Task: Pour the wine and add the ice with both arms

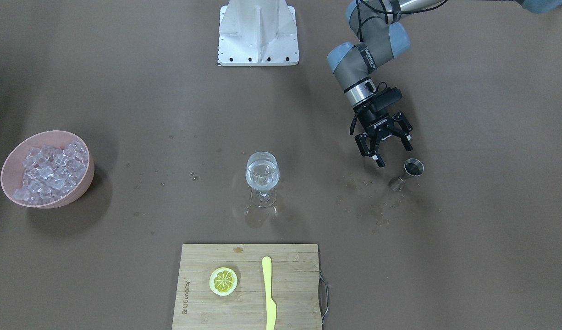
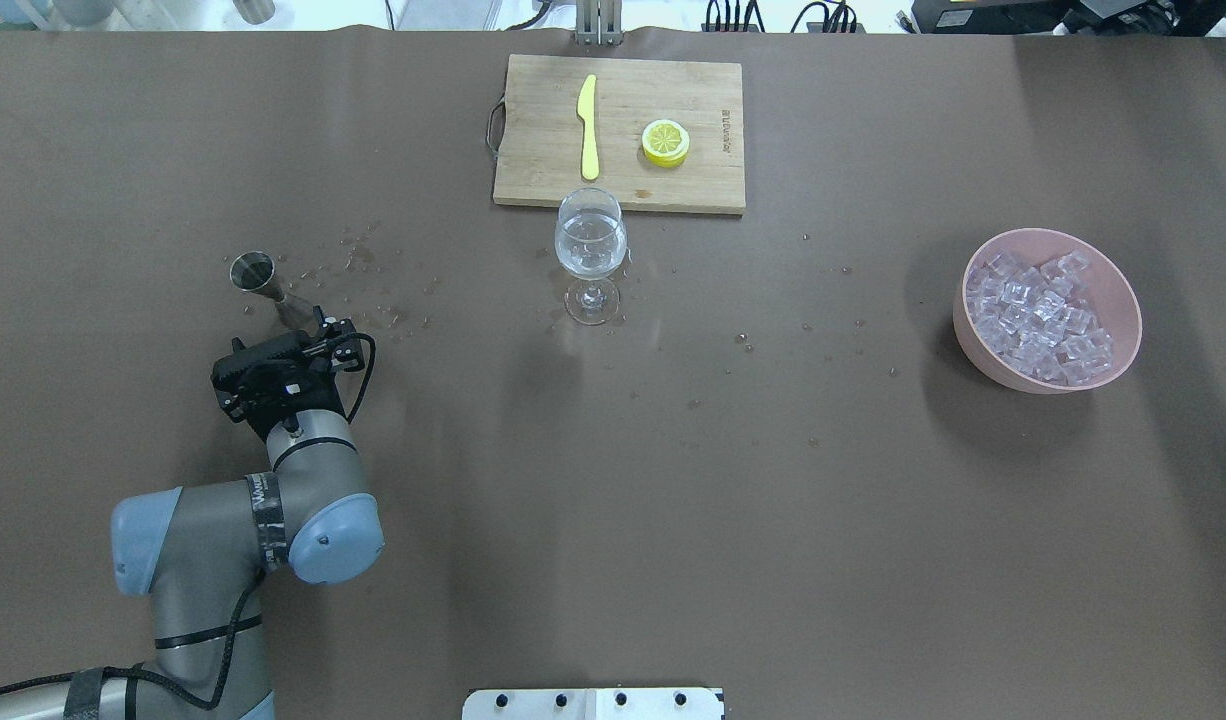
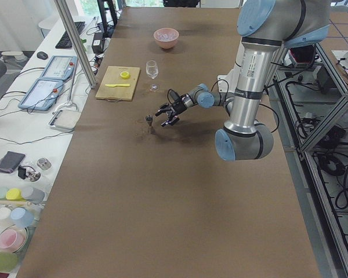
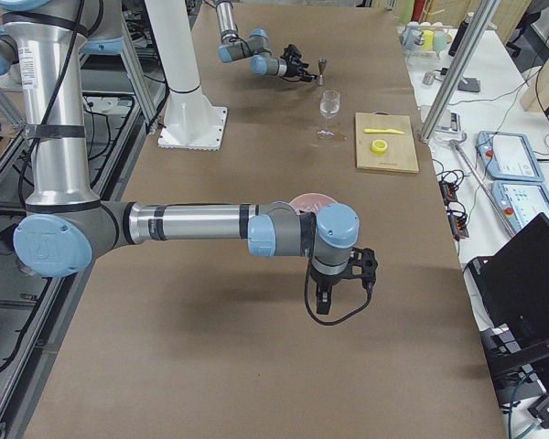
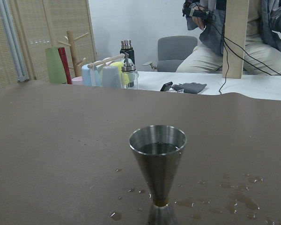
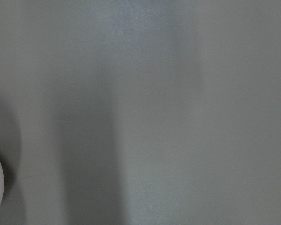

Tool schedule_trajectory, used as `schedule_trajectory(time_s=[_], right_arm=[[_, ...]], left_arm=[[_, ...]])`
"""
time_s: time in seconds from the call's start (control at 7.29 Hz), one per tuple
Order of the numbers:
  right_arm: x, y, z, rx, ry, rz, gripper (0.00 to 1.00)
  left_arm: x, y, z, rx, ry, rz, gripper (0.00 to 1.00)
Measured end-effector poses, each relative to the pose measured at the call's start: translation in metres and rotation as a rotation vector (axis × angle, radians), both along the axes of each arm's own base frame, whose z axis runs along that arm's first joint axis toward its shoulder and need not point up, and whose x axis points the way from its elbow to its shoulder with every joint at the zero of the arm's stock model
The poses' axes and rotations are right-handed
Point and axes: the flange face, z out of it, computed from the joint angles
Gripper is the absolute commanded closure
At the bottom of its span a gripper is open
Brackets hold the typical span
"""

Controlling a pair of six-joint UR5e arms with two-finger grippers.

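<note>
A wine glass (image 1: pixel 262 176) (image 2: pixel 591 245) stands mid-table with clear wine in its bowl. The ice (image 1: pixel 52 169) (image 2: pixel 1043 320) is heaped in a pink bowl (image 1: pixel 86 183) (image 2: pixel 1123 290). My left gripper (image 1: pixel 392 153) (image 3: pixel 167 113) is open and empty, just short of a steel jigger (image 1: pixel 411 170) (image 2: pixel 263 285) (image 5: pixel 158 150), which stands upright, dark inside. My right gripper (image 4: pixel 348 274) shows only in the exterior right view, hanging near the bowl; it is open.
A wooden cutting board (image 1: pixel 198 311) (image 2: pixel 533 180) holds a lemon slice (image 1: pixel 223 280) and a yellow knife (image 1: pixel 268 293). Spilled drops (image 1: pixel 368 201) dot the table around the jigger and glass. The white base block (image 1: pixel 258 32) stands at the robot's edge.
</note>
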Motion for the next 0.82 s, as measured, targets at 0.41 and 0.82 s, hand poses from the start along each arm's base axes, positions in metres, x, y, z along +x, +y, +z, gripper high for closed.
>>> schedule_trajectory(time_s=[0.41,0.82], right_arm=[[-0.001,0.0,0.001,-0.001,0.001,-0.001,0.0],[-0.001,-0.001,0.0,0.001,0.002,-0.003,0.0]], left_arm=[[0.002,-0.018,0.009,-0.007,-0.019,-0.027,0.03],[0.008,-0.033,0.019,-0.016,-0.046,-0.046,0.05]])
